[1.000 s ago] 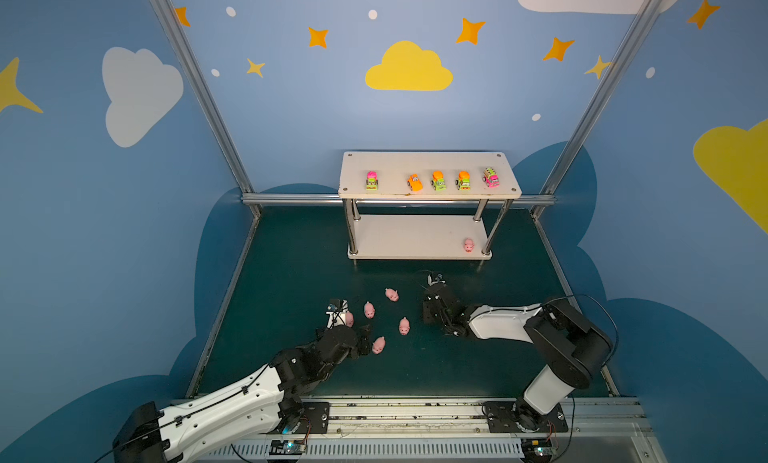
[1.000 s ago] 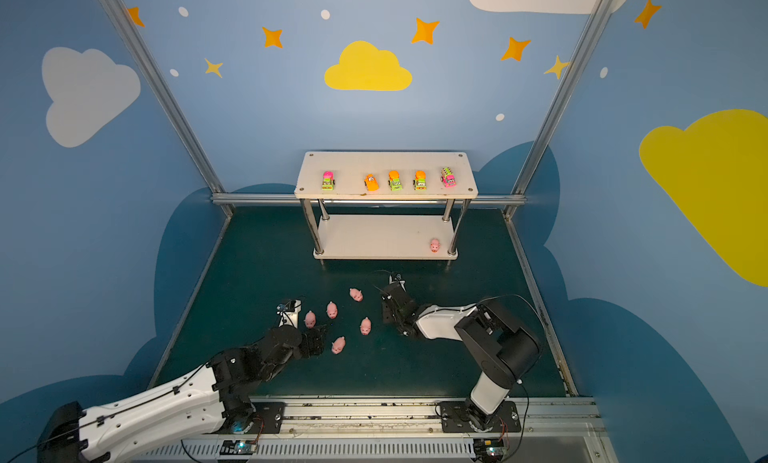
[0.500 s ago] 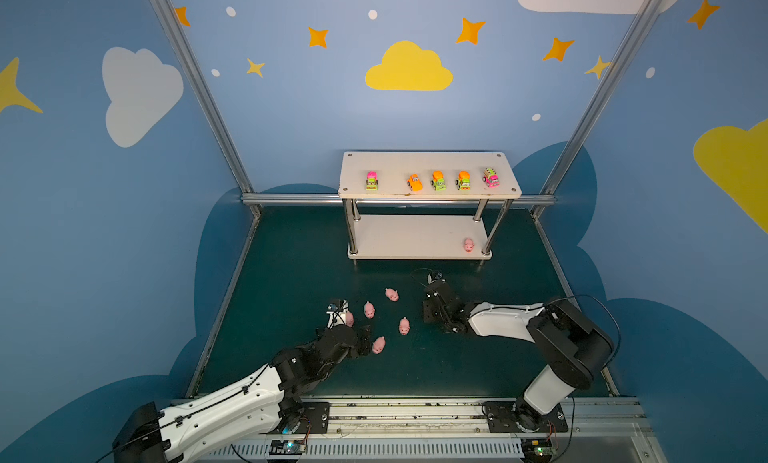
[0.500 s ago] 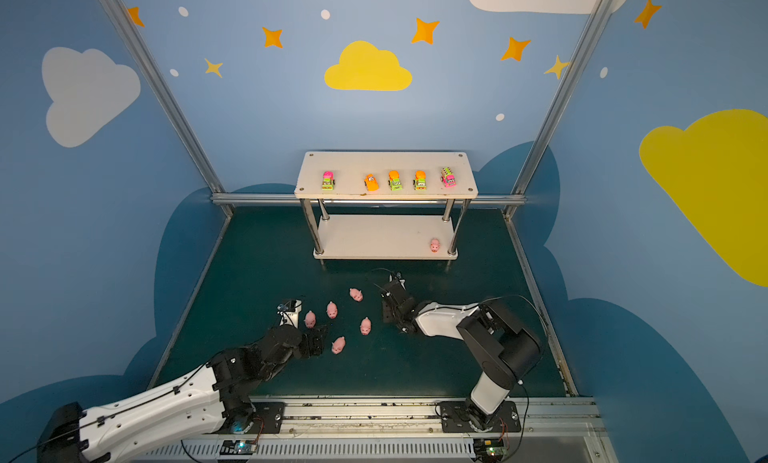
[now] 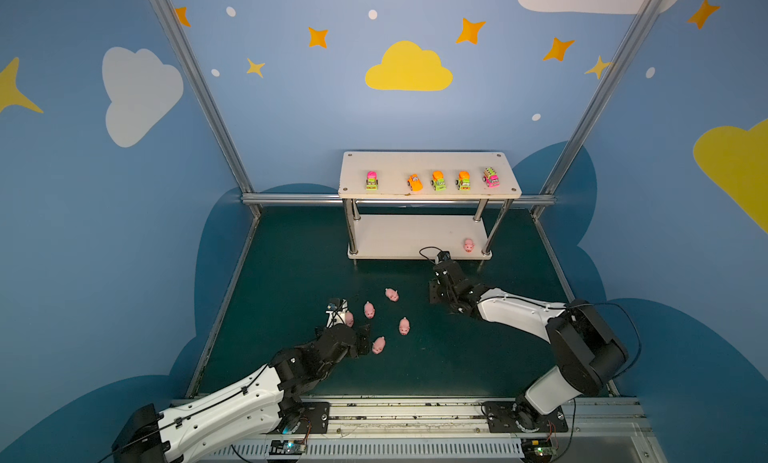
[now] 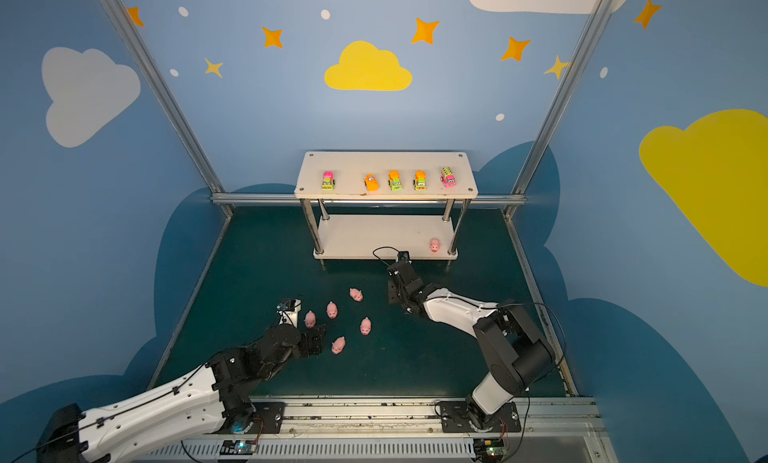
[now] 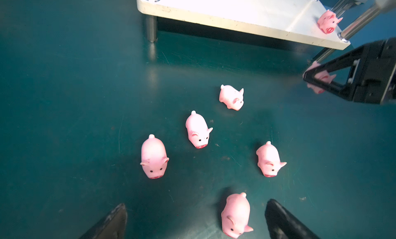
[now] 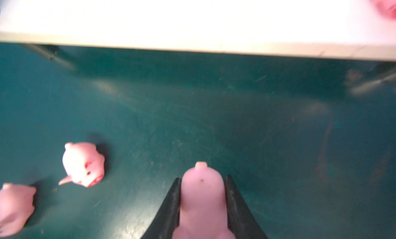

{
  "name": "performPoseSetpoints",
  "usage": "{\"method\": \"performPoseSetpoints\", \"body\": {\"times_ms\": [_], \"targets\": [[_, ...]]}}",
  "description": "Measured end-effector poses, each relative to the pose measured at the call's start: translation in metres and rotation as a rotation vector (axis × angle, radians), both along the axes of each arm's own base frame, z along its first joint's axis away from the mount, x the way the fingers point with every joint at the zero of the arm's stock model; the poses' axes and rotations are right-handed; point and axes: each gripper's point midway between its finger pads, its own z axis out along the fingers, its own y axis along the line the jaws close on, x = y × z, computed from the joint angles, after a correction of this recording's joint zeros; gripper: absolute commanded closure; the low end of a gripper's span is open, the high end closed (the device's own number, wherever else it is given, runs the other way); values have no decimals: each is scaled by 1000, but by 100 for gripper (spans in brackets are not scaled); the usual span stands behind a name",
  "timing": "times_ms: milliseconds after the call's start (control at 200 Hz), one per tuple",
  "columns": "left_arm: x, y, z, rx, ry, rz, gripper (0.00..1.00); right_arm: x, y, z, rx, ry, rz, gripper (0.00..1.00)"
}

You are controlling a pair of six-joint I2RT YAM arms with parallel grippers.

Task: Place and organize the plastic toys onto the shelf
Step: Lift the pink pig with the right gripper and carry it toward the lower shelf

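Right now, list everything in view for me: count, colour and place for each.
shelf: one, white boards on chrome legs, back of the mat
mat: one, dark green, covering the floor
toy cars: five, neon green, orange and pink, in a row on the top board
loose pigs: five, pink, on the mat before the shelf
shelved pig: one, pink, lower board, beside a front leg
held pig: one, pink, in the right gripper
left gripper: black, open, by the loose pigs
right gripper: black, shut, before the lower board
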Motion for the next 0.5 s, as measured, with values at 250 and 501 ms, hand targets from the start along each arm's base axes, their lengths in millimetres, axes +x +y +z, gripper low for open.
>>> {"method": "performPoseSetpoints", "body": {"times_ms": [250, 501], "targets": [[3, 3, 3, 7, -17, 4, 0, 38, -27, 28, 5, -58, -61, 69], [6, 7, 6, 27, -32, 10, 0, 79, -39, 37, -9, -68, -87, 69]]}}
